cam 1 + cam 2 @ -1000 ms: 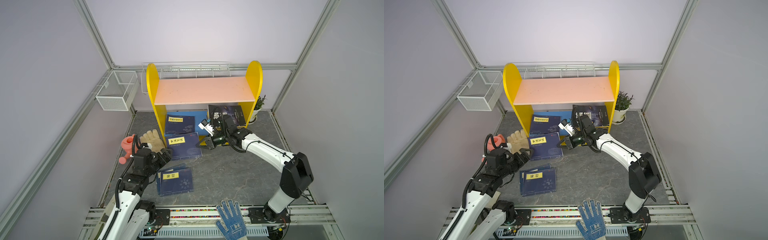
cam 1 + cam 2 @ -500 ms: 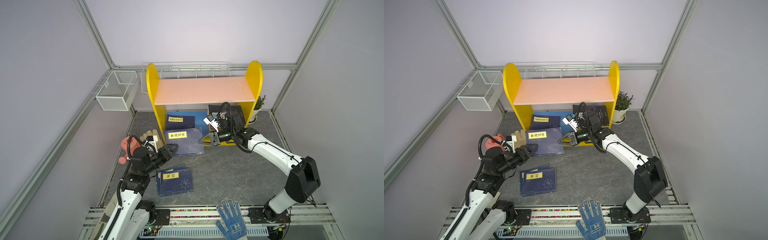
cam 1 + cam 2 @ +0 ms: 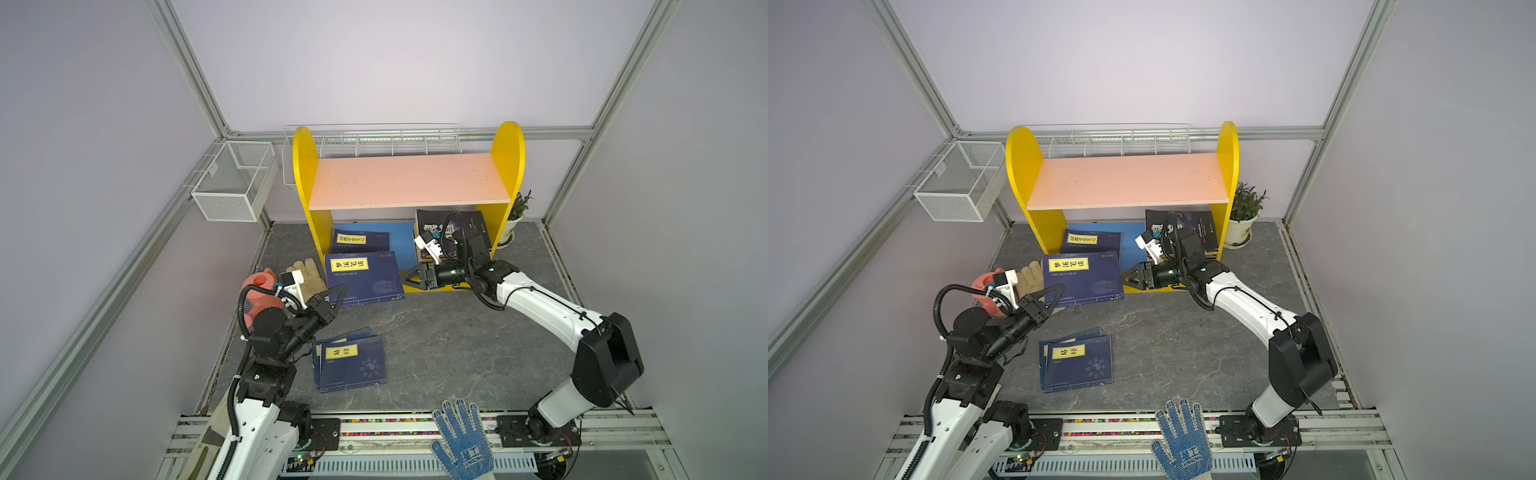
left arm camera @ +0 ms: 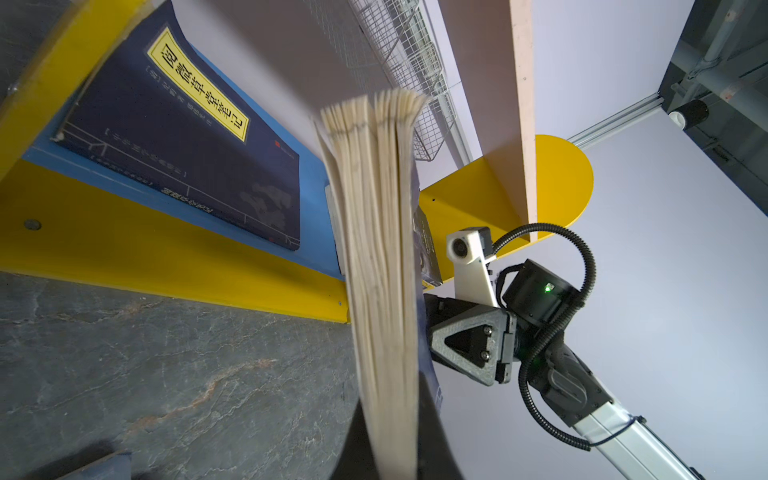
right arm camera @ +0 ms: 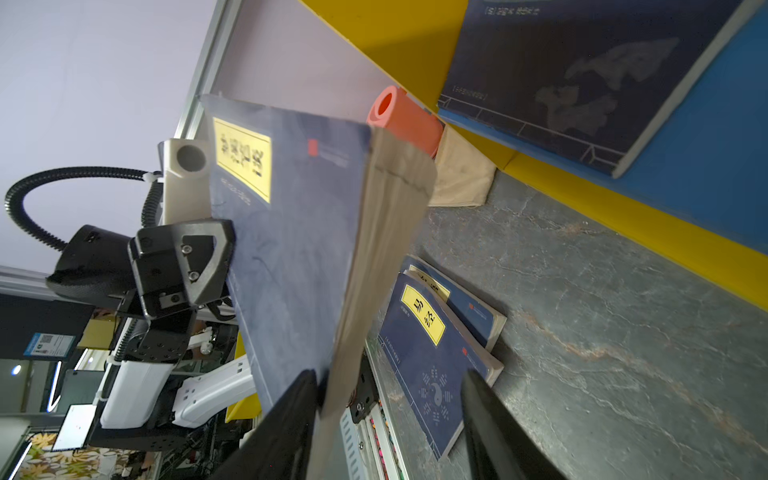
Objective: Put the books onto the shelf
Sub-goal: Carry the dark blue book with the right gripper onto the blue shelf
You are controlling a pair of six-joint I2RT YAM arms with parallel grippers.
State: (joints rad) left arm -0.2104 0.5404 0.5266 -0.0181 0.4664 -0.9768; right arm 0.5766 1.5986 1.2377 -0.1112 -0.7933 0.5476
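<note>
A navy book point(image 3: 363, 278) with a yellow label hangs in front of the shelf point(image 3: 409, 180). My left gripper point(image 3: 338, 293) is shut on its left edge, and the page edge point(image 4: 382, 249) runs up the middle of the left wrist view. At the book's right edge, my right gripper point(image 3: 409, 280) is open; one finger point(image 5: 291, 407) touches the cover point(image 5: 299, 232). Another navy book point(image 3: 359, 241) lies on the blue lower board point(image 3: 401, 241), with dark books point(image 3: 453, 232) at its right end. Two navy books point(image 3: 351, 361) lie stacked on the floor.
A tan glove point(image 3: 307, 274) and a salmon watering can point(image 3: 259, 291) lie left of the held book. A blue dotted glove point(image 3: 461, 436) sits at the front rail. A white mesh basket point(image 3: 232, 183), a wire rack point(image 3: 370, 141) and a potted plant point(image 3: 517, 216) stand around the shelf.
My left gripper has reached the book's left edge and shut on it. My right gripper, shut on the right edge before, has opened. The book has shifted slightly towards the shelf.
</note>
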